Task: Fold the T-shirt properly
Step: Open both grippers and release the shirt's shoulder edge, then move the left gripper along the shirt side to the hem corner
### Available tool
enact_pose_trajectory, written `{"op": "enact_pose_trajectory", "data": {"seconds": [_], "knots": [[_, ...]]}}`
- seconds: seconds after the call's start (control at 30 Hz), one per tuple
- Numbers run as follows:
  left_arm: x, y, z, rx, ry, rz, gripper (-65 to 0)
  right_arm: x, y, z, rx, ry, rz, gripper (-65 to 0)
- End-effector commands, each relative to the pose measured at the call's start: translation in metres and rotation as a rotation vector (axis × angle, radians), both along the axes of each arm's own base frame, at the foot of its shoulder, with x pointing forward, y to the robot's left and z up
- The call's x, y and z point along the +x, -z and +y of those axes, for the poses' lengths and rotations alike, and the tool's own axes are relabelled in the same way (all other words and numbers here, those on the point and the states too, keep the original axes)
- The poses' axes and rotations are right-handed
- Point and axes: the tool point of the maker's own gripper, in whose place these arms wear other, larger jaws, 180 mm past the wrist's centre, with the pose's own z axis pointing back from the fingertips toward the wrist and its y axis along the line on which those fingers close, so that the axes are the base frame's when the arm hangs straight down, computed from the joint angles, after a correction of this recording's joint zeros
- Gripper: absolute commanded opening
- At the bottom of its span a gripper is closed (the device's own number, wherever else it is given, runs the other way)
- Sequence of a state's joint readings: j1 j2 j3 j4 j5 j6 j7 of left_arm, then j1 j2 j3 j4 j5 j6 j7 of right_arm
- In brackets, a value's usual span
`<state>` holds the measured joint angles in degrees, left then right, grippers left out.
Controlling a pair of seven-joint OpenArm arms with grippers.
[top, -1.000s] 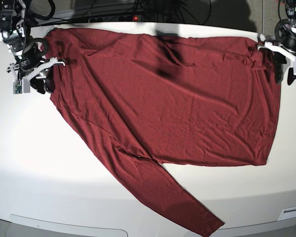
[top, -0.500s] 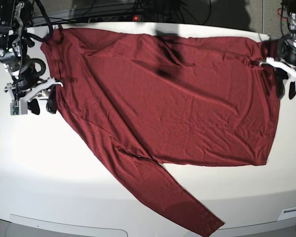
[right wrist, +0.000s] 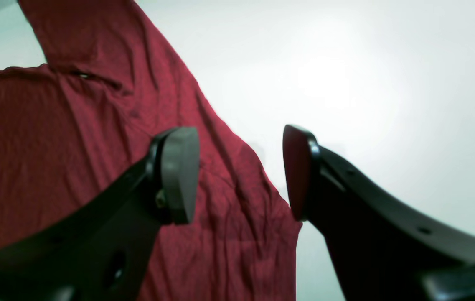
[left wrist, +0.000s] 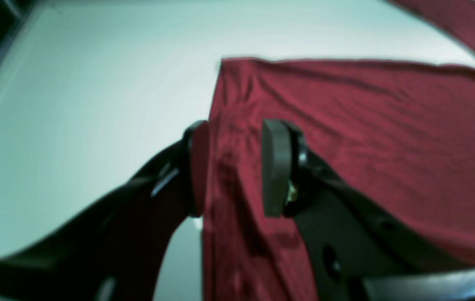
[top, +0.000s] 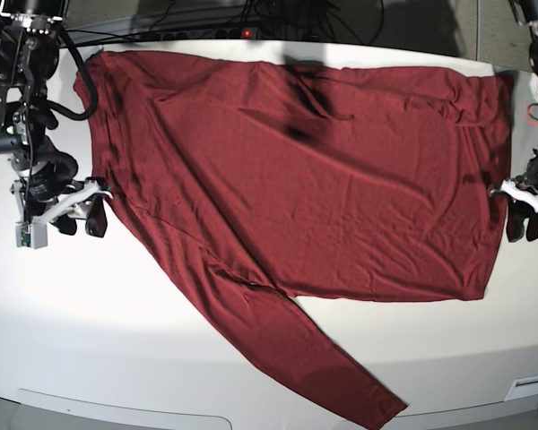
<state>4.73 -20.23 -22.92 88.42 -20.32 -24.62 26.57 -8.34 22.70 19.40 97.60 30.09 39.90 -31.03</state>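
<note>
One white desk [top: 117,305] carried a single maroon T-shirt [top: 305,179], spread flat across it, with one long sleeve [top: 314,358] trailing toward the near edge. Two grippers worked opposite sides. The left gripper [left wrist: 235,167] stood with its jaws apart, straddling the shirt's side edge. The right gripper [right wrist: 241,171] hung jaws apart above the other edge, holding nothing.
</note>
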Motion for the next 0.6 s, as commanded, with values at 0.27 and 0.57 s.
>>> {"op": "enact_pose_trajectory", "data": {"seconds": [0.27, 0.57], "knots": [[0.076, 0.007, 0.046, -0.149, -0.047, -0.026, -44.4, 0.013, -0.012, -0.007, 0.000, 0.009, -0.037, -32.4], [0.125, 0.023, 0.049, -0.173, 0.005, -0.004, -44.4, 0.011, -0.007, -0.007, -0.008, 0.008, -0.011, -32.4]]}}
